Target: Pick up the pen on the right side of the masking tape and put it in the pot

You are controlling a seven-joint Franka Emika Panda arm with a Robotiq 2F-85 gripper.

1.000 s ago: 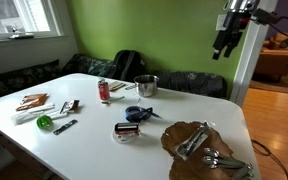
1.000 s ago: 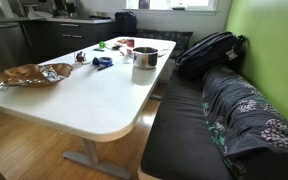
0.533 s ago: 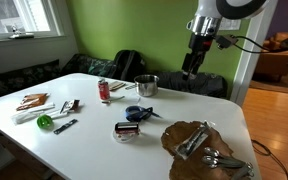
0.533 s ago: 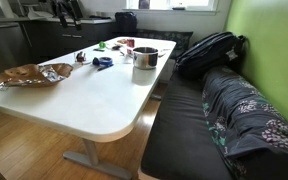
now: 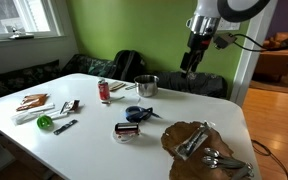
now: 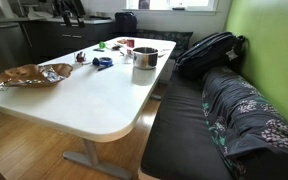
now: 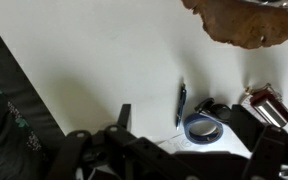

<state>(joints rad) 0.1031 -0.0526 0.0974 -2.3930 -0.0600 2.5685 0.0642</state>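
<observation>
Hovering high on gripper (image 5: pixel 187 66), jaws apart, holding nothing. Noting pen (image 7: pixel 181 103) well below jaws, untouched, just beside tape (image 7: pixel 202 129); pot (image 5: pixel 146 86) likewise below. Judging nothing done: descent, grasp, carry, drop left.

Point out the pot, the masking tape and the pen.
pot (image 5: pixel 145 88), exterior view, steel side wall.
masking tape (image 7: pixel 188 128), wrist view, blue ring's left edge.
pen (image 7: pixel 180 104), wrist view, middle of barrel.

The arm (image 5: pixel 216 10) is white, fat and round. Its jaws are black. A thin black cable (image 5: pixel 246 42) loops out at three o'clock.
</observation>
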